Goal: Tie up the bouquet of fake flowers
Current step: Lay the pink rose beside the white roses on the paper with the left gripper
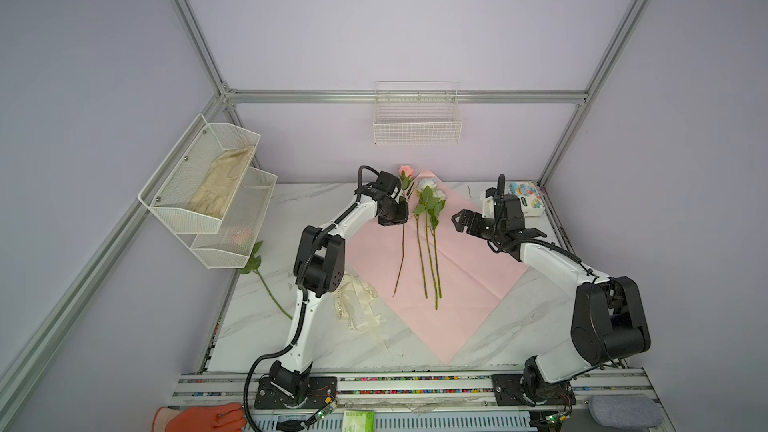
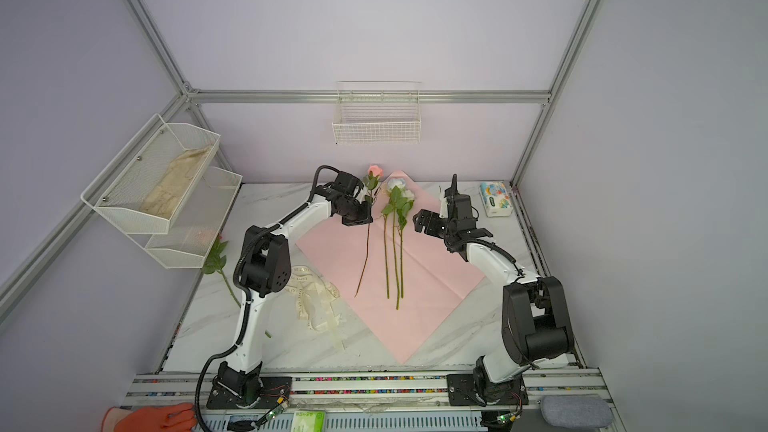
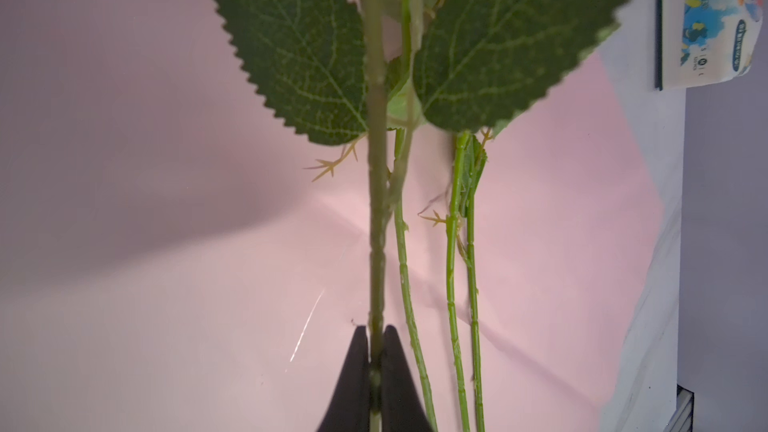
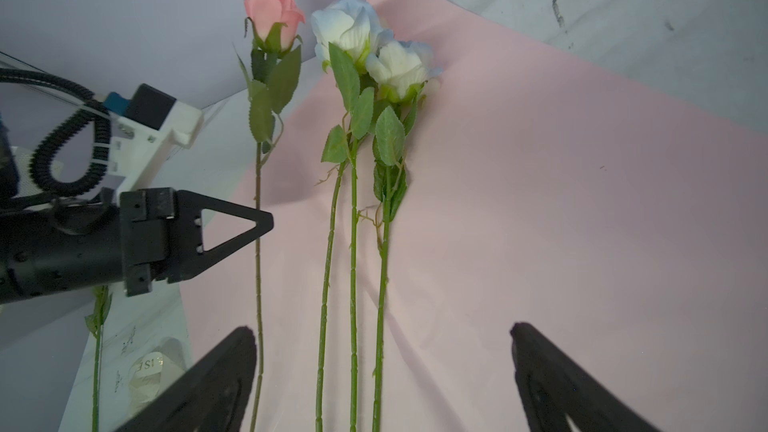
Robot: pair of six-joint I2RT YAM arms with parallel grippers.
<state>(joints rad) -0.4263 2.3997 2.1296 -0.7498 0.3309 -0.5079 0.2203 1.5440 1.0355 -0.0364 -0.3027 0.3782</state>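
Observation:
The bouquet of fake flowers is spread out as single stems on a pink paper sheet (image 1: 465, 280). White and pale blue roses (image 1: 430, 195) (image 2: 400, 195) (image 4: 353, 31) lie side by side, their three green stems (image 4: 353, 268) running toward the front. A pink rose (image 1: 406, 170) (image 2: 375, 170) (image 4: 274, 14) lies to their left. My left gripper (image 1: 399, 218) (image 2: 365, 218) (image 3: 376, 330) (image 4: 266, 220) is shut on its stem, just below the leaves. My right gripper (image 1: 459, 220) (image 2: 419, 220) (image 4: 380, 330) hangs open above the paper, right of the stems, holding nothing.
A cream lettered ribbon (image 1: 357, 301) (image 2: 311, 292) lies crumpled left of the paper. Another green stem (image 1: 266, 280) lies at the far left under the mesh shelves (image 1: 208, 193). A tissue pack (image 1: 528, 197) (image 3: 706, 18) sits at the back right, a wire basket (image 1: 417, 118) on the rear wall.

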